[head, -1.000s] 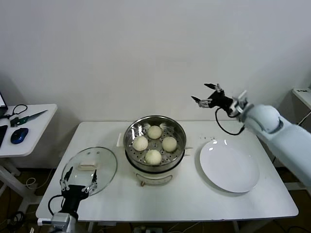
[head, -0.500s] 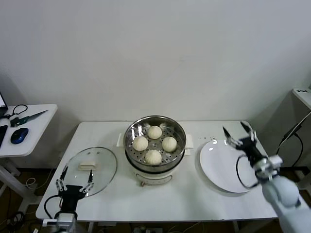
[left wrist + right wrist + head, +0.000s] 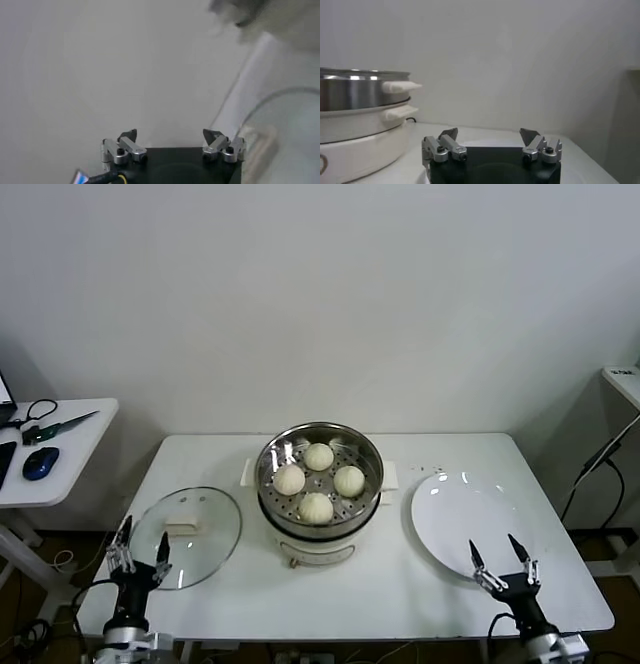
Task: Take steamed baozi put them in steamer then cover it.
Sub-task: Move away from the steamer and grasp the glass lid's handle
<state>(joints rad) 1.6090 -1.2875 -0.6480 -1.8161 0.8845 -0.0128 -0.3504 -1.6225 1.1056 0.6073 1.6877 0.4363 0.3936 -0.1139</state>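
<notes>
Four steamed baozi [image 3: 319, 480] are sitting in the steamer [image 3: 319, 446] at table [image 3: 380, 594] centre; the cover [image 3: 186, 535] is lying to its left. The left tool [image 3: 138, 557] and right tool [image 3: 503, 563] are hovering at the table's near edge, both spread wide and holding nothing.

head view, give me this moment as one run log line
baozi: four in steamer | lid: on table, off | left tool: open, empty | right tool: open, empty

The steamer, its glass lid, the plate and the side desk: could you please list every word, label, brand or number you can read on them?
None: no readable text shows in any view.
The steamer: no brand or label shows on its steel wall or the cream pot under it.
The cover: clear glass, plain handle, no marking.
The white plate: blank.
The side desk: a blue mouse and cables, nothing legible.
</notes>
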